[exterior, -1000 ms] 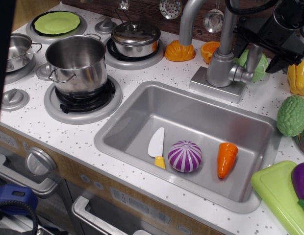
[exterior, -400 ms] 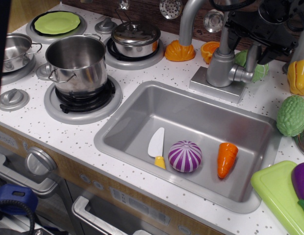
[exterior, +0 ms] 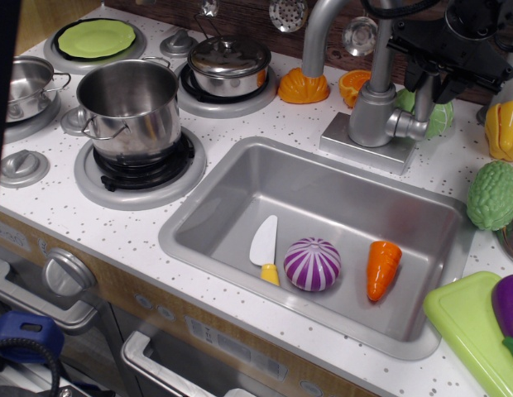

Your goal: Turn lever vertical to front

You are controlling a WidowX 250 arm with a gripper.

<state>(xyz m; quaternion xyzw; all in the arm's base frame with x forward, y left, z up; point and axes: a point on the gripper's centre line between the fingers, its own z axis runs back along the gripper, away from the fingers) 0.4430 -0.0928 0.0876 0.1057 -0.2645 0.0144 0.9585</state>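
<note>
Behind the sink (exterior: 240, 194), near the middle of its back edge, stands the grey faucet body (exterior: 371, 116) on a square base plate. From the body's right side the lever (exterior: 420, 106) projects sideways and then bends upward, so its handle stands roughly upright. The black gripper (exterior: 432, 83) hangs directly above it, with dark fingers (exterior: 445, 85) reaching down on both sides of the handle's top; whether they press on the lever or only flank it cannot be told, since the black parts blur together there. Just behind the lever lies a green toy cabbage (exterior: 439, 120).

Inside the sink, near its front wall, rest a white toy knife (exterior: 264, 248) with a yellow handle, a purple striped onion (exterior: 312, 264) and an orange carrot (exterior: 382, 268), side by side from left to right.

Left of the sink, a steel pot (exterior: 131, 109) sits on a burner, and a lidded pan (exterior: 228, 64) sits on the burner behind that. Right of the sink, a bumpy green vegetable (exterior: 493, 194) rests on the counter, with a green cutting board (exterior: 470, 331) at the sink's front right corner.
</note>
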